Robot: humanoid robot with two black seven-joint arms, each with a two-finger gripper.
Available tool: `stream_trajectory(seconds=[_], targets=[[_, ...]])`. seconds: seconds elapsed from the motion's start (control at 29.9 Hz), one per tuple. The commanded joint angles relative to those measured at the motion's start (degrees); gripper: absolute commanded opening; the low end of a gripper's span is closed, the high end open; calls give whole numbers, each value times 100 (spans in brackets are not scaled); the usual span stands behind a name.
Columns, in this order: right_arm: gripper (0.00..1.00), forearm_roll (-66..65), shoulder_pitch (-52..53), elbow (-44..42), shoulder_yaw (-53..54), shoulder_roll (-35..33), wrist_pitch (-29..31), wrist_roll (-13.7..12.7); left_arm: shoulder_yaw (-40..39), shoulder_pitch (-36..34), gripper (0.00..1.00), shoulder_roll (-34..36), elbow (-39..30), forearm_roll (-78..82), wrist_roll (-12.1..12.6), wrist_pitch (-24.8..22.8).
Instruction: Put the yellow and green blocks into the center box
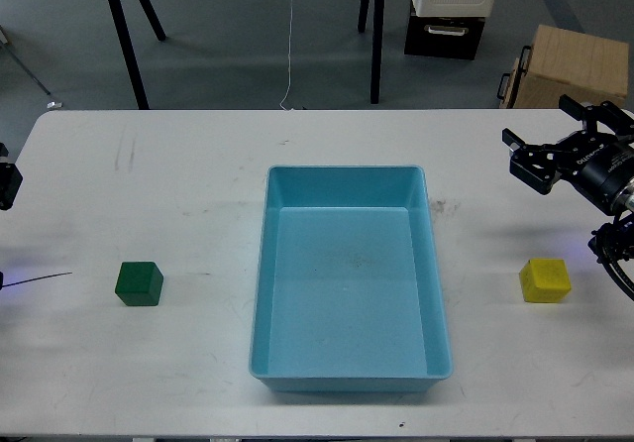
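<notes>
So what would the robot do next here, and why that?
Probably lower the right gripper toward the yellow block. That gripper sits above and slightly behind the block, fingers apart and holding nothing. The blue tray is empty, and both the yellow block and the green block sit on the table outside it. The left gripper barely shows at the frame's edge, so the right side looks readier.

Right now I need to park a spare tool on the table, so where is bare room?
Bare tabletop lies behind the green block, left of the blue tray. Another patch lies between the tray and the yellow block. The far right is crowded by the right gripper above that block.
</notes>
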Motion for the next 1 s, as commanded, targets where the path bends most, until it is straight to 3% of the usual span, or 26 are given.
stream_trajectory(seconds=[0.0, 0.97], targets=[[100, -1, 0, 7, 6, -8, 0, 0, 9, -4, 100, 0, 0, 9, -13, 8], [100, -1, 9, 42, 41, 62, 26, 9, 0, 48, 100, 35, -35, 1, -4, 16]])
